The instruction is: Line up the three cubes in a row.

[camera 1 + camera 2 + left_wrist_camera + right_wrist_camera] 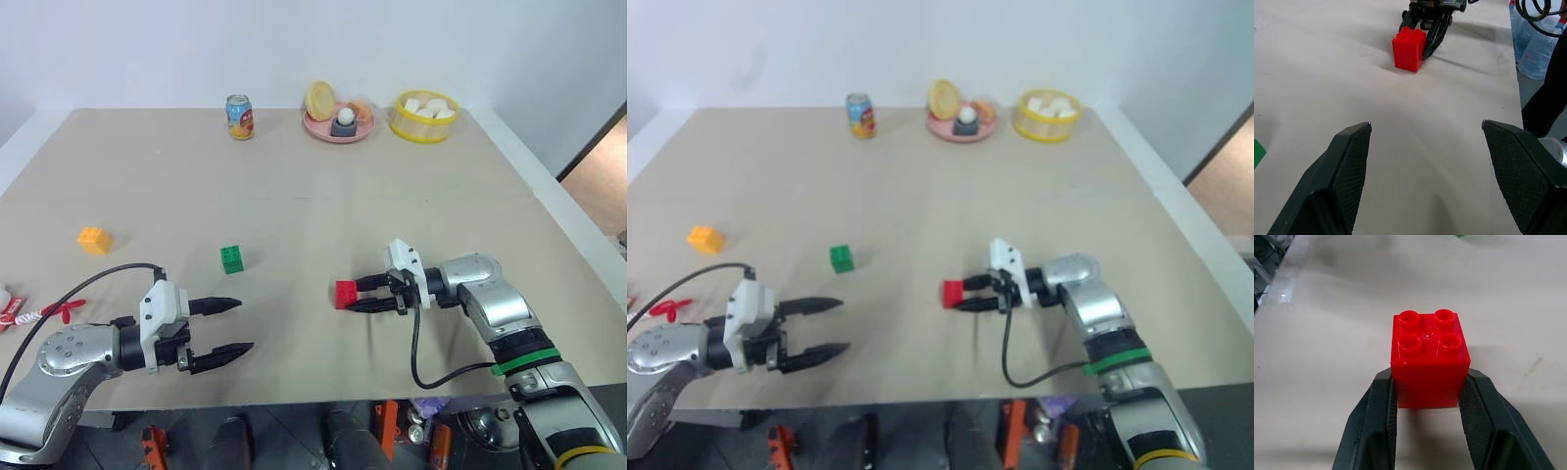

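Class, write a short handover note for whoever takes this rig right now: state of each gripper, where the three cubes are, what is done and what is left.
Right gripper: shut on the red cube, studs up, low at the table, near the front, right of centre.
Left gripper: open, holds nothing, over the table's front left.
Green cube: alone on the table, left of the red one and a little farther back.
Orange cube: near the left edge, farther back still.
Done: red cube gripped.
Left: the cubes are spread apart and no row is formed; place red, then bring the others into line.
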`<state>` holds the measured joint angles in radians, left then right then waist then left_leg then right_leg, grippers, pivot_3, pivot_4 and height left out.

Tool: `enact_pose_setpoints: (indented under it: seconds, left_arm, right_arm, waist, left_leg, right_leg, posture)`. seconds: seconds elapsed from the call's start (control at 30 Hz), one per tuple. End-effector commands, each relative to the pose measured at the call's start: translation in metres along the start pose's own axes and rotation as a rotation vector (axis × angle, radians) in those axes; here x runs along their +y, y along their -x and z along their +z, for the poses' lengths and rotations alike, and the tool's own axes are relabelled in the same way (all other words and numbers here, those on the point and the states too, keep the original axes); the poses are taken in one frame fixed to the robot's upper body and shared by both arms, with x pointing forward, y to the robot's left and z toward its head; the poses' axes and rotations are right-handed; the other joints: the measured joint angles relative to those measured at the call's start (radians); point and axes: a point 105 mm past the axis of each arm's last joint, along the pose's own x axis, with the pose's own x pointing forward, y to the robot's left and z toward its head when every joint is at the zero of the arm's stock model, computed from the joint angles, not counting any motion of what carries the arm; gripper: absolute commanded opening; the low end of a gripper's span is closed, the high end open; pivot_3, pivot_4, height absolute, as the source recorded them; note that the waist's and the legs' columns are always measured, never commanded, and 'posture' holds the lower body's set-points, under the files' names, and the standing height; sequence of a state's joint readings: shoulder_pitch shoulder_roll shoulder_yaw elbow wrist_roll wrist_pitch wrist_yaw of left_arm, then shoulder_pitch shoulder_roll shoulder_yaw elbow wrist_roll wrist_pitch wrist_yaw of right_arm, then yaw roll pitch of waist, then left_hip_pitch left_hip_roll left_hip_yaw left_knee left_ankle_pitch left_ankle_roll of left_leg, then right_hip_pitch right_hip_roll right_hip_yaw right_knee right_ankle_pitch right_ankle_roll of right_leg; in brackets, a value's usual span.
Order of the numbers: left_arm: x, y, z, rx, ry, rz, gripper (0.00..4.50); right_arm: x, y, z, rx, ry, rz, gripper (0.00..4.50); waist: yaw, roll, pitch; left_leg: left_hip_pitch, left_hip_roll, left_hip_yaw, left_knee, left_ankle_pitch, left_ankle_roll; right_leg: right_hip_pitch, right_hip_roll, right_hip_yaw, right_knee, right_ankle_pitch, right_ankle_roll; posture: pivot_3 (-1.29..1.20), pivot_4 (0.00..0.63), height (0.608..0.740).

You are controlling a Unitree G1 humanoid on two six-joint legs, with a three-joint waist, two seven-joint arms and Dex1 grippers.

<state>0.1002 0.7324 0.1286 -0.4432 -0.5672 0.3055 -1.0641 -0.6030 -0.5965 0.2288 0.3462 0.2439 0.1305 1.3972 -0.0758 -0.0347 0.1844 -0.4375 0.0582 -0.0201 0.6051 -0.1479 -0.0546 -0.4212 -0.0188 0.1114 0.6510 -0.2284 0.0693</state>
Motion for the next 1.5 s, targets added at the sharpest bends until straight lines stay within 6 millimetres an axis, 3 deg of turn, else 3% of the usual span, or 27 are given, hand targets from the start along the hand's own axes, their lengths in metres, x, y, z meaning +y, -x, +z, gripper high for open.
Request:
enact_pose_setpoints:
  seconds: [0.03,0.37,0.43,0.53,0.63,0.67,0.83,0.97,1.07,1.2,1.27,1.33,1.5]
  left_arm:
    - [-0.001,0.003,0.010,-0.015,-0.046,0.016,3.76]
    - [0.001,0.001,0.011,-0.018,-0.048,0.029,3.76]
    - [0.002,0.000,0.011,-0.018,-0.051,0.031,3.76]
    - [0.003,-0.001,0.011,-0.021,-0.053,0.032,3.76]
    - [0.004,-0.003,0.011,-0.026,-0.052,0.036,3.76]
    - [0.004,-0.003,0.011,-0.028,-0.052,0.038,3.76]
    - [0.006,-0.004,0.011,-0.042,-0.043,0.061,3.76]
    - [0.025,0.005,0.015,-0.109,0.012,0.211,3.76]
    - [0.028,0.008,0.009,-0.081,0.006,0.252,3.76]
    - [0.044,0.017,0.006,-0.079,0.013,0.351,3.76]
    - [0.053,0.023,0.002,-0.075,0.037,0.400,3.76]
    - [0.061,0.029,-0.005,-0.059,0.049,0.438,3.76]
    - [0.067,0.038,-0.021,0.002,0.034,0.432,3.76]
  right_arm:
    - [-0.009,-0.001,0.007,-0.015,0.042,-0.022,1.21]
    - [-0.010,0.000,-0.001,0.008,0.043,-0.015,1.21]
    - [-0.011,0.001,-0.003,0.018,0.046,-0.019,2.26]
    - [-0.012,0.002,-0.004,0.026,0.046,-0.027,3.16]
    - [-0.015,0.006,-0.006,0.052,0.043,-0.040,4.34]
    - [-0.015,0.008,-0.006,0.055,0.039,-0.039,4.47]
    - [-0.015,0.022,-0.004,0.059,0.023,-0.044,4.47]
    - [-0.021,0.050,0.011,0.011,0.006,-0.109,4.47]
    - [-0.025,0.067,0.030,-0.065,0.007,-0.161,4.47]
    - [-0.031,0.081,0.086,-0.286,0.027,-0.234,4.47]
    - [-0.029,0.083,0.112,-0.367,0.054,-0.240,4.47]
    - [-0.022,0.077,0.127,-0.389,0.085,-0.217,4.47]
    - [0.004,0.053,0.123,-0.349,0.084,-0.118,4.47]
  waist:
    - [0.000,0.000,0.000]
    - [0.000,0.000,0.000]
    - [0.000,0.000,0.000]
    - [0.000,0.000,0.000]
    - [0.000,0.000,0.000]
    - [0.000,0.000,0.000]
    - [0.001,0.000,0.000]
    - [0.004,0.000,0.000]
    - [0.003,0.000,0.000]
    - [-0.004,0.001,0.000]
    - [-0.004,0.001,0.000]
    - [-0.003,0.001,0.000]
    - [0.002,0.000,0.000]
  left_leg:
    - [0.000,0.000,0.000,0.000,0.000,0.000]
    - [0.000,0.000,0.000,0.000,0.000,0.000]
    - [0.000,0.000,0.000,0.001,0.000,0.000]
    - [0.000,0.000,0.000,0.001,0.000,0.000]
    - [0.001,0.000,0.000,0.001,0.000,0.000]
    - [0.001,0.000,0.000,0.001,0.000,0.000]
    - [0.001,0.000,0.000,0.003,0.000,0.000]
    - [0.000,-0.001,0.000,0.004,0.000,0.000]
    - [0.000,-0.001,0.000,0.004,0.000,0.000]
    - [0.000,0.000,0.000,0.003,0.000,0.000]
    - [0.000,0.000,0.000,0.003,0.000,0.000]
    - [0.000,0.000,-0.001,0.003,0.000,0.000]
    - [-0.001,0.000,-0.001,0.002,0.000,-0.001]
  right_leg:
    - [0.000,0.000,0.000,0.000,0.000,0.000]
    - [0.001,0.000,0.000,0.000,0.000,0.000]
    - [0.001,0.000,0.000,0.000,0.000,0.000]
    - [0.001,0.000,0.000,0.000,0.000,0.000]
    - [0.001,0.000,0.000,0.000,0.000,0.000]
    - [0.001,0.000,0.000,0.000,0.000,0.000]
    - [0.002,0.000,0.000,0.000,0.002,0.001]
    - [0.003,-0.002,0.000,0.000,0.001,0.001]
    - [0.002,-0.002,0.000,0.000,0.001,0.002]
    - [0.001,0.000,0.000,0.000,0.001,0.001]
    - [0.000,0.000,0.000,0.002,0.001,0.001]
    - [0.000,0.001,0.000,0.002,0.001,0.000]
    - [0.000,0.000,0.000,0.002,-0.001,0.001]
  posture:
    - [0.00,0.150,0.740]
    - [0.00,0.150,0.740]
    - [0.00,0.150,0.740]
    - [0.00,0.150,0.740]
    - [0.00,0.150,0.740]
    - [0.00,0.150,0.740]
    - [0.00,0.150,0.740]
    - [0.00,0.150,0.740]
    - [0.00,0.150,0.740]
    - [0.00,0.150,0.740]
    - [0.00,0.150,0.740]
    - [0.00,0.150,0.740]
    - [0.00,0.150,0.740]
